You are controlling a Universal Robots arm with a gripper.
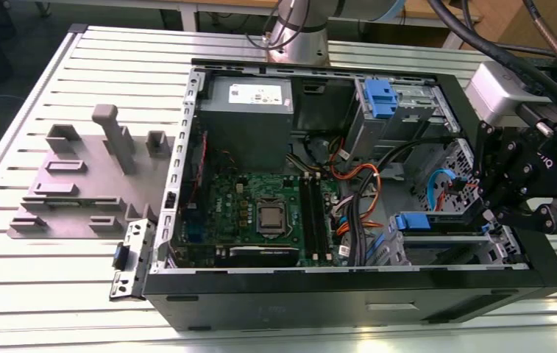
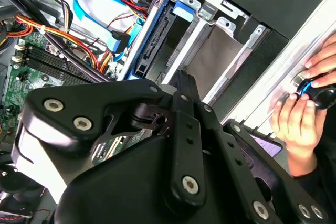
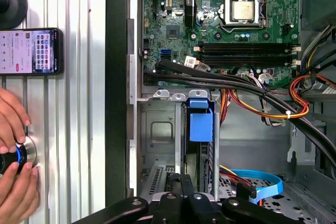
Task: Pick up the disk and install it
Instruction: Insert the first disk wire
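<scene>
In the exterior view, the open computer case (image 1: 357, 278) lies on a slatted table (image 1: 52, 294). The disk (image 1: 425, 220) stands on edge in the metal bay at the case's near corner, on the exterior view's right, with its blue bracket showing. The gripper (image 1: 489, 213) hangs at that same corner, right by the bay.

In the second wrist view, the disk (image 2: 152, 45) sits edge-on between the bay's rails, and the gripper (image 2: 181, 80) reaches toward its end. I cannot tell whether the jaws are closed, apart or holding anything.

In the first wrist view, the disk (image 3: 201, 129) lies in its slot along the case's edge wall, below the circuit board (image 3: 226, 19). The gripper (image 3: 182, 182) is just beside its end.

The disk is probably stiff, fairly heavy for its size and sensitive to knocks. Its smooth metal faces may be slippery. The plastic bracket along its long edges looks the safer place to hold, keeping clear of the connector end.
</scene>
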